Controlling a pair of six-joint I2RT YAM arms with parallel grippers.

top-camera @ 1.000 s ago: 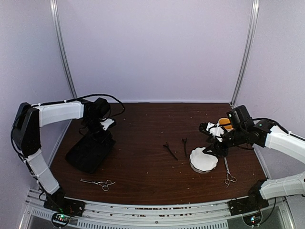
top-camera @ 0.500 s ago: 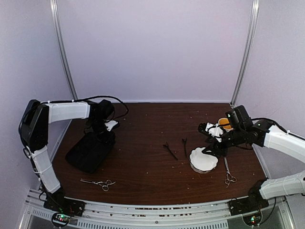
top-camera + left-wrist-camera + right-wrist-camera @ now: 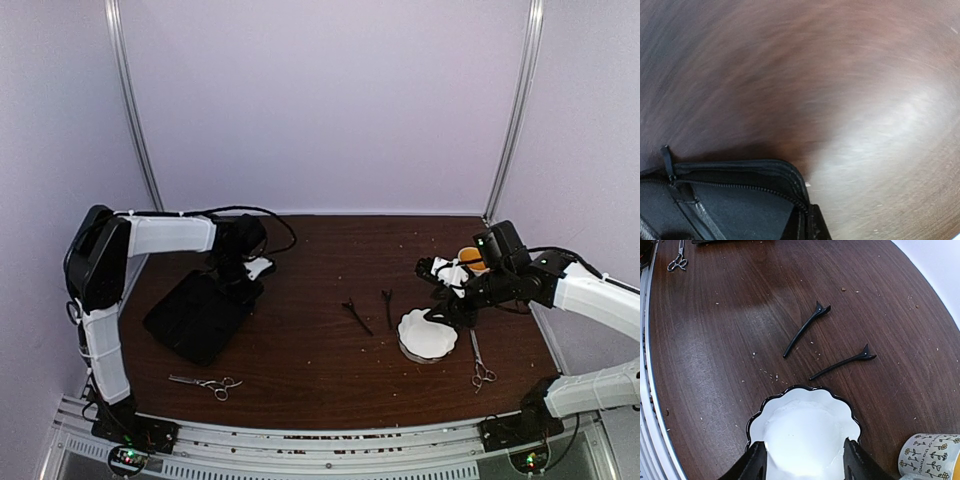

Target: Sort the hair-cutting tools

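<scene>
Scissors and clips lie flat on the desk, none of them gripped

On the dark brown wooden desk (image 3: 310, 240), one pair of slim silver scissors (image 3: 205, 383) lies by the near edge toward the left corner. Its long axis runs along that edge, rings to the right and blades pointing at the left edge. The second pair of silver scissors (image 3: 480, 362) lies near the right edge, rings toward the near edge and blades pointing far.

Two thin black clips, one (image 3: 356, 315) slanted and the other (image 3: 387, 296) nearly straight, rest mid-desk with tips toward the near edge.

The right wrist view alone shows the right gripper (image 3: 805, 460) spread wide over the white scalloped bowl (image 3: 807, 427), with both clips just beyond its rim.

The left wrist view is blurred and shows only a corner of the flat black zip case (image 3: 730, 200). From above, the left gripper (image 3: 243, 285) is at the case's far edge; whether its jaws are clenched cannot be told.
</scene>
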